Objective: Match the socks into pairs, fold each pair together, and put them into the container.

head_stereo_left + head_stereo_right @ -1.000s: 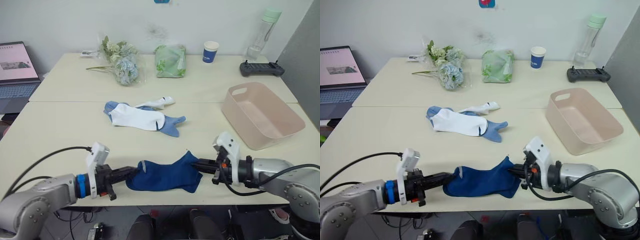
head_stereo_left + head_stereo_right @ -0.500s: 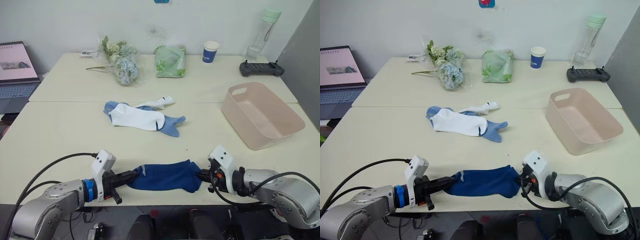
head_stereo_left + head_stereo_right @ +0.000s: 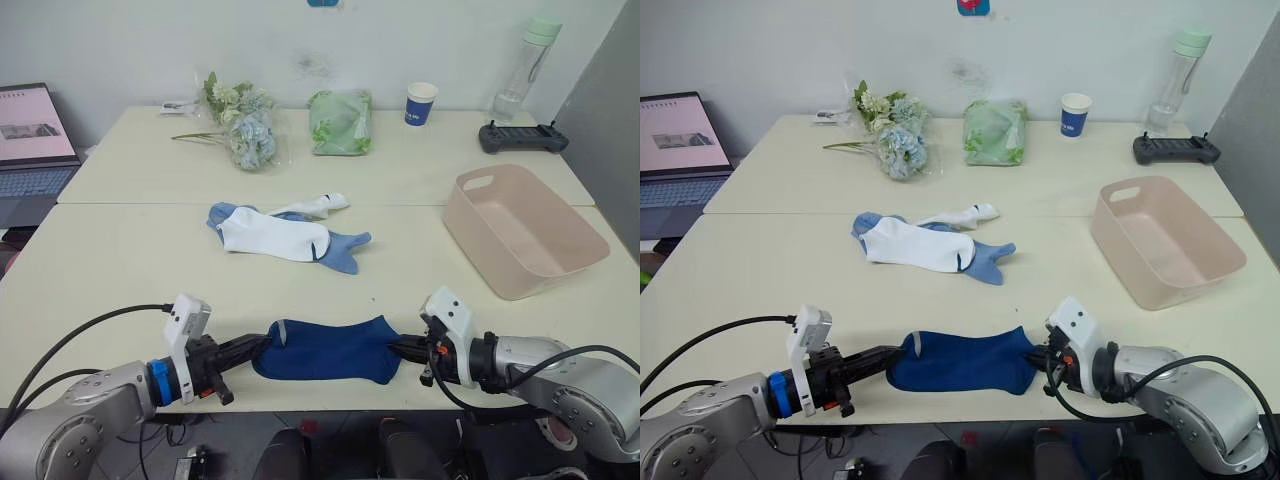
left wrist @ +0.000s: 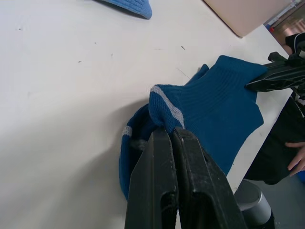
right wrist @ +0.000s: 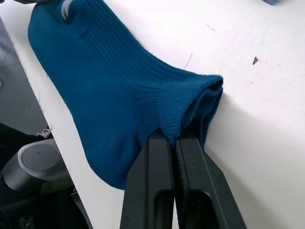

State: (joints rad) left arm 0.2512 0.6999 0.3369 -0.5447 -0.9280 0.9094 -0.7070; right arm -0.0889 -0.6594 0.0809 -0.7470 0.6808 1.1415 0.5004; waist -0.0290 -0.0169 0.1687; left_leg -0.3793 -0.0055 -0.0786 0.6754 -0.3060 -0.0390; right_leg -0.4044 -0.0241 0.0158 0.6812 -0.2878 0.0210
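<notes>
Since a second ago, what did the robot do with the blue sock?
Both grippers kept hold of the navy socks, left gripper at one end, right gripper at the other. A second ago the right end was bunched and raised; now it has been lowered and pulled flat along the table's near edge. The other socks and the tub stayed put.

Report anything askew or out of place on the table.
Nothing is damaged or spilled. The white and light blue socks lie in a loose overlapping heap mid-table, unpaired. The navy socks, stretched between both grippers, are close to the near edge.
</notes>
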